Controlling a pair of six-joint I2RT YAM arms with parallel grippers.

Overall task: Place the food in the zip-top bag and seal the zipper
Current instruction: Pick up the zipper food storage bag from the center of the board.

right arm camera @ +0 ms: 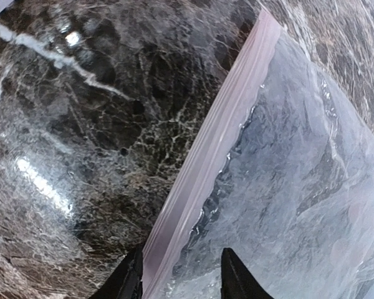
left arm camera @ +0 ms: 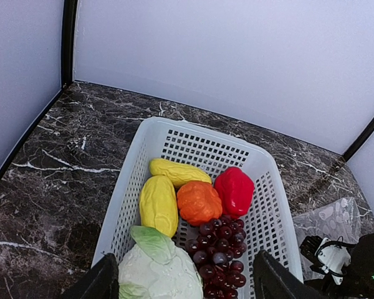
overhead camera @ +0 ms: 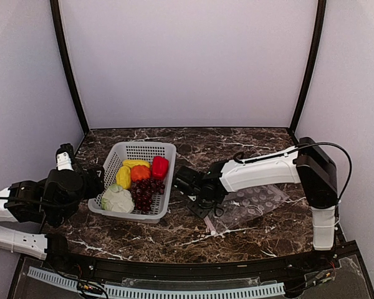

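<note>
The food lies in a white mesh basket (overhead camera: 143,145): a dark purple grape bunch (left arm camera: 221,249), a pale cabbage (left arm camera: 156,268), two yellow pieces (left arm camera: 158,204), an orange piece (left arm camera: 199,202) and a red piece (left arm camera: 235,190). My left gripper (left arm camera: 190,283) is part open to the left of the basket, pointing toward the cabbage and grapes, holding nothing. The clear zip-top bag (overhead camera: 262,199) lies flat on the table to the right of the basket. My right gripper (right arm camera: 182,274) is low over its left end, open. Its fingers straddle the pinkish-white zipper (right arm camera: 218,137), one finger at the strip's outer edge.
The table is dark marble (overhead camera: 237,140), walled by pale panels at the back and sides. The basket (left arm camera: 174,128) stands left of centre, close to my left arm. My right arm (overhead camera: 262,169) reaches across above the bag (left arm camera: 330,218).
</note>
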